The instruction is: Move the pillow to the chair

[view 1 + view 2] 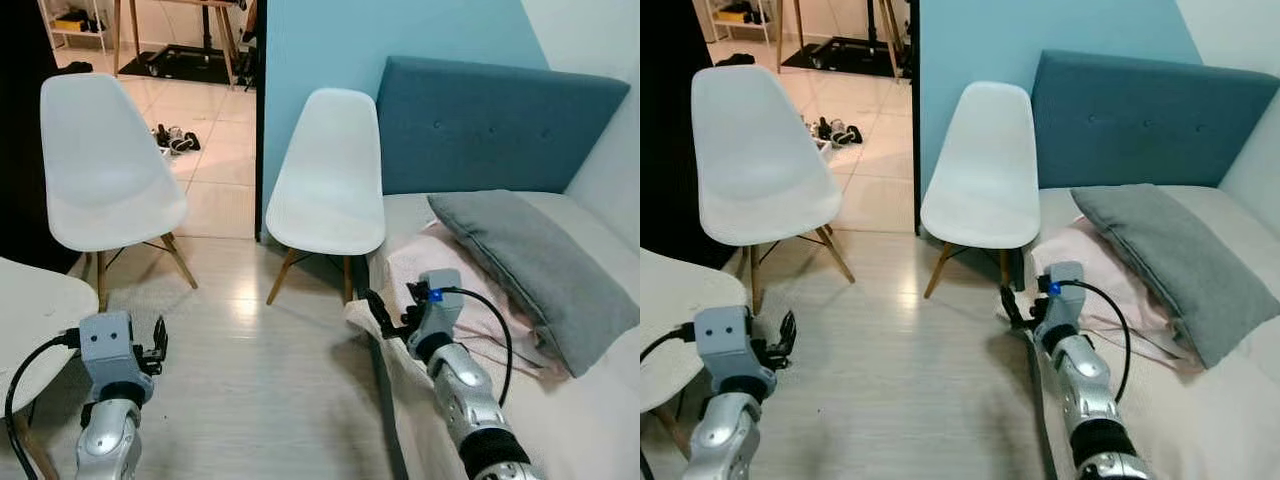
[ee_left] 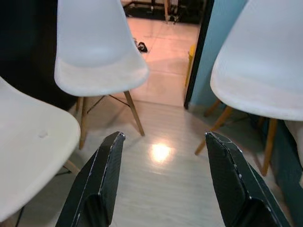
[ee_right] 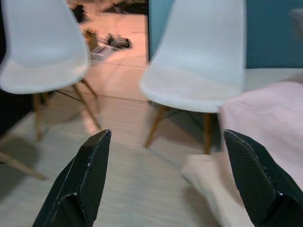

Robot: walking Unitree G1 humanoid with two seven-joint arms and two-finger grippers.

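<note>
The right claw [image 1: 385, 312] is hovering with its fingers spread wide and gripping nothing, low by the bed's [image 1: 600, 400] near edge, over a pink blanket [image 1: 470, 290]. It is sitting short of the grey pillow [image 1: 535, 262], which is lying on the bed against the teal headboard [image 1: 500, 125], likely because the reach has not begun. The left claw [image 1: 157, 340] is likewise hanging open and empty above the floor [image 1: 260, 380]. A white chair [image 1: 328, 175] is standing just beside the bed, the closest seat for the pillow; another chair [image 1: 105, 165] is standing further left.
</note>
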